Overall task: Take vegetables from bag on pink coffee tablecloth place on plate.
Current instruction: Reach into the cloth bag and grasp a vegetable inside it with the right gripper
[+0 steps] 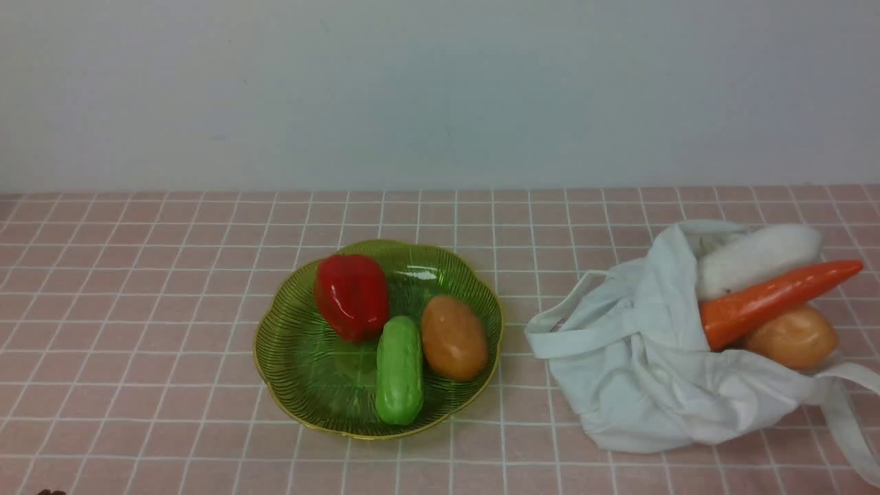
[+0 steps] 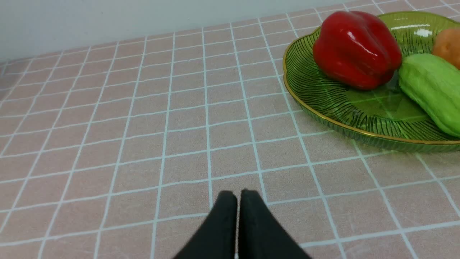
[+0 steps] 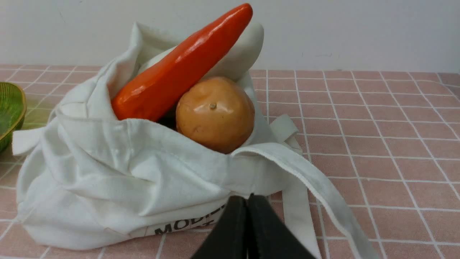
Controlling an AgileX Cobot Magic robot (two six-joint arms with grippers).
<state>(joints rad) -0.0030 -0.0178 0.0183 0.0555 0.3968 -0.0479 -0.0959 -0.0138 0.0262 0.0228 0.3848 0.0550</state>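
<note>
Front view: a pink tablecloth (image 1: 137,309) with thin white lines in small squares covers the surface. A pale wall (image 1: 412,89) stands behind it. Near the middle sits the green plate (image 1: 289,344), see-through, with a wavy gold edge. Three toy vegetables lie on it. A shiny red pepper (image 1: 352,297) is at the back, a green cucumber (image 1: 399,371) is at the front, and a tan potato (image 1: 454,338) is just beside the cucumber on the right.

To the right of the plate, and apart from it, the white cloth bag (image 1: 639,371) lies crumpled on the tablecloth. Its mouth is open and three more vegetables stick out. The white radish (image 1: 756,260) is at the back. The orange carrot (image 1: 777,302) leans along it with its thin tip pointing right. A second potato (image 1: 792,337) sits under the carrot. One flat strap loops toward the plate, and another trails off to the front right.

In the left wrist view, the left end effector (image 2: 237,196) has its two black fingers pressed together and holds nothing. It is over bare tablecloth, apart from the plate.

In the right wrist view, the right end effector (image 3: 247,199) is closed too — and empty. Its tips are right in front of the bag, near a strap and some black letters printed on the cloth.
</note>
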